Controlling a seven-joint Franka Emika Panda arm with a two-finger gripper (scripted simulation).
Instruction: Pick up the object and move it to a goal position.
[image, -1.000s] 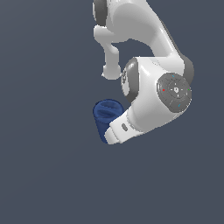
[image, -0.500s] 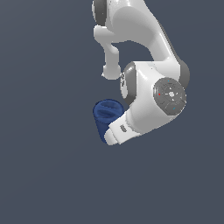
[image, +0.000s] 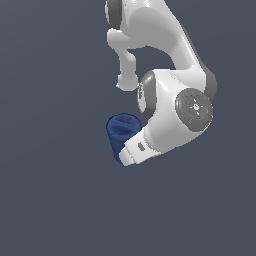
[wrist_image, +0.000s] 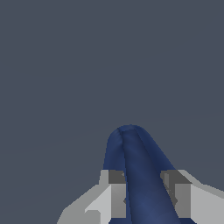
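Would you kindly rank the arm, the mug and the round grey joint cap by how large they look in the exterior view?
1. Arm, by far the largest.
2. Mug, though the arm's end hides part of it.
3. Joint cap, looking somewhat smaller than the visible mug; its nearness to the camera is unclear, so this says nothing of true size.

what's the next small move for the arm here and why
Probably a short, slow lift. In the wrist view the fingers sit on either side of the dark blue mug, apparently against its wall, so a grip seems to be in place. No goal marker shows, so a test lift comes before any sideways carry.
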